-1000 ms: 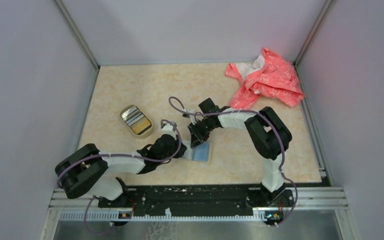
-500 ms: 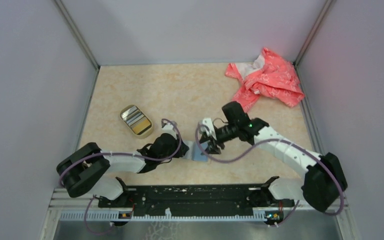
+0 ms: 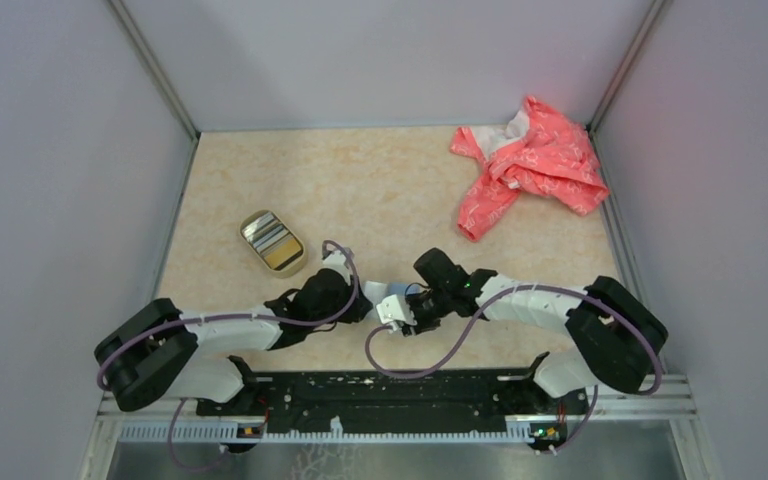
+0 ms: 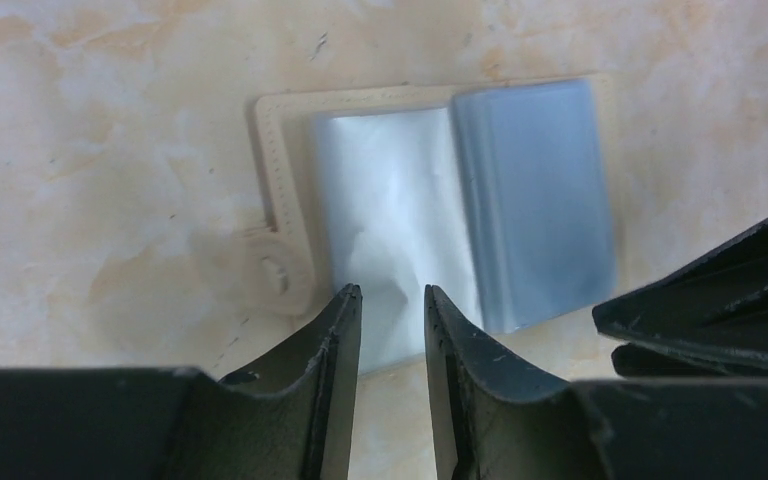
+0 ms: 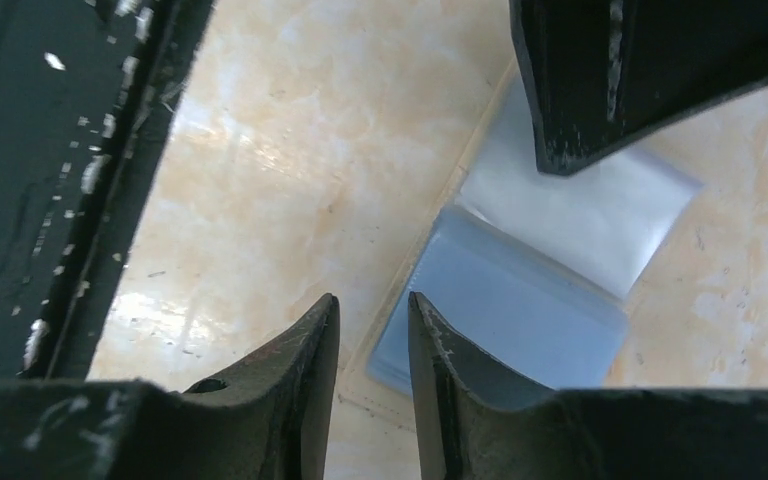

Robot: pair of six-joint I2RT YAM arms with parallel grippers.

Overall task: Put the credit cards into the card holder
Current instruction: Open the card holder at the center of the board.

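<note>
The left gripper [image 4: 390,292] is held with its jaws a narrow gap apart, nothing clamped, its tips over the near edge of the card holder [image 4: 280,150]. The holder is laid open flat on the table [image 4: 110,120], one sleeve clear, the other bluish. The right gripper [image 5: 371,300], jaws likewise slightly parted, is placed at the bluish sleeve's corner. Well to the left, the credit cards [image 3: 272,240] are seen in an oval dish [image 3: 298,264]. A pink cloth [image 3: 535,160] is bunched in the far right corner.
</note>
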